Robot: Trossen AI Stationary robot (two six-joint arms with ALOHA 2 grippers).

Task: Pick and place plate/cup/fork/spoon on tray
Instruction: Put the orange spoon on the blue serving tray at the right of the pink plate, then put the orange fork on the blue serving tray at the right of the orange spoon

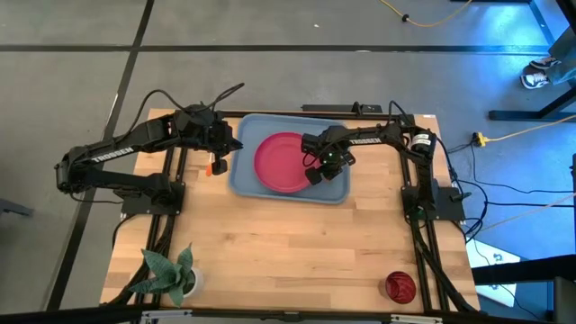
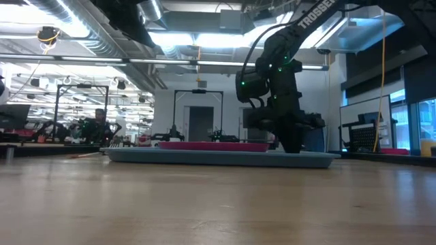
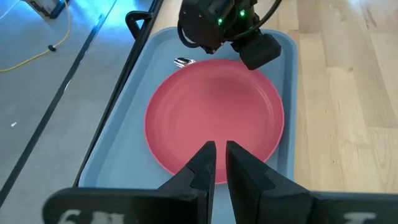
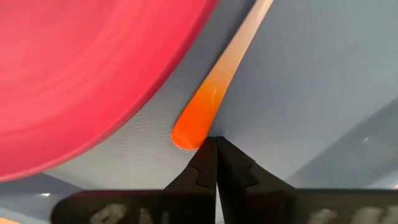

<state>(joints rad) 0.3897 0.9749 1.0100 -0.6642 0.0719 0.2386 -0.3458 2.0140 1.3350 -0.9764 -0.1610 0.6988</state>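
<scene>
The light-blue tray (image 1: 335,191) lies at the table's far middle. The pinkish-red plate (image 1: 282,163) lies flat on the tray. A utensil lies on the tray by the plate's right side, its orange handle (image 4: 208,106) toward my right gripper. Its silver head (image 3: 182,61) is too small to tell fork from spoon. My right gripper (image 4: 215,144) is shut, low over the tray at the handle's free end. My left gripper (image 3: 221,152) is shut and empty above the tray's left edge. The dark-red cup (image 1: 400,286) stands near the table's front right corner. My right gripper points down at the tray, its shut fingertips (image 4: 205,152) right beside the free end of the orange handle (image 4: 186,135). Nothing is between the fingers. I cannot tell whether they touch the handle. The utensil lies flat on the tray.
A small orange thing (image 1: 218,166) lies on the table by the tray's left edge, below my left arm. A white pot with a green plant (image 1: 171,274) stands at the front left. Bare wood lies between the tray and the table's near edge.
</scene>
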